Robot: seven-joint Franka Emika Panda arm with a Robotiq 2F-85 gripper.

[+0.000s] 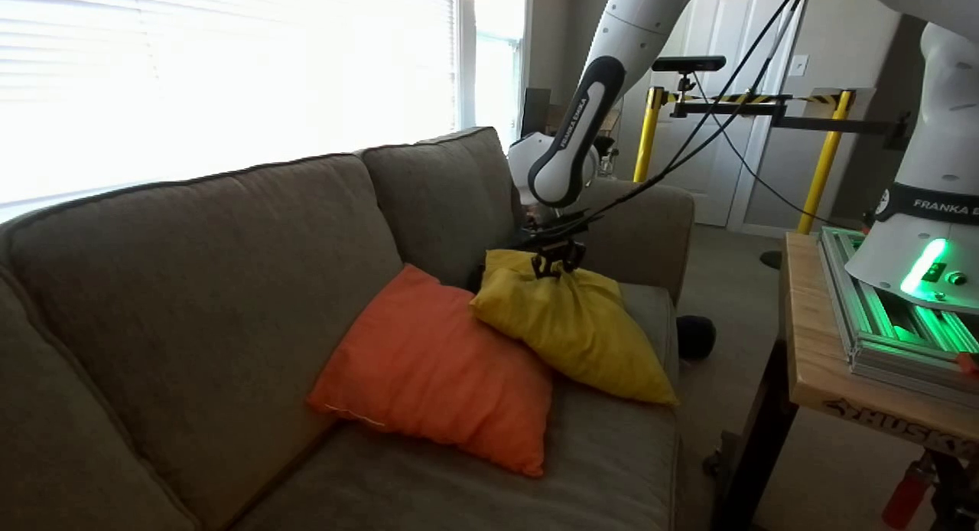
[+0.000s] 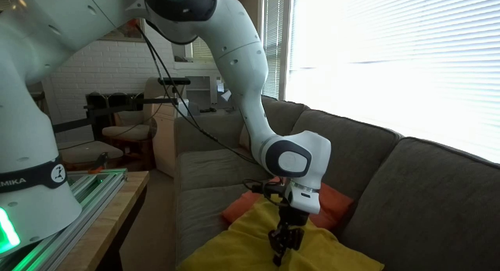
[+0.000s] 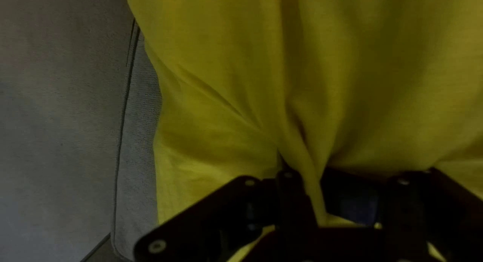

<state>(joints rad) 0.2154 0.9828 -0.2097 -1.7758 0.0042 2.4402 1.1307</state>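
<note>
Right of the middle in an exterior view, my gripper point(image 1: 556, 271) pinches the yellow pillow point(image 1: 581, 330). I think I'm grabbing; the next move needs a tight squeeze.

In an exterior view, room exists above the orange pillow point(image 1: 436, 370), centre. Obstructions: yellow pillow point(image 1: 581, 328) beneath gripper point(image 1: 554, 271); sofa back point(image 1: 206, 278), left; cables point(image 1: 663, 176), upper right; table point(image 1: 812, 317), lower right.

Plain yellow pillow point(image 1: 581, 328), orange pillow point(image 1: 440, 366), grey-brown sofa point(image 1: 206, 286), black-striped yellow tape point(image 1: 734, 99).
</note>
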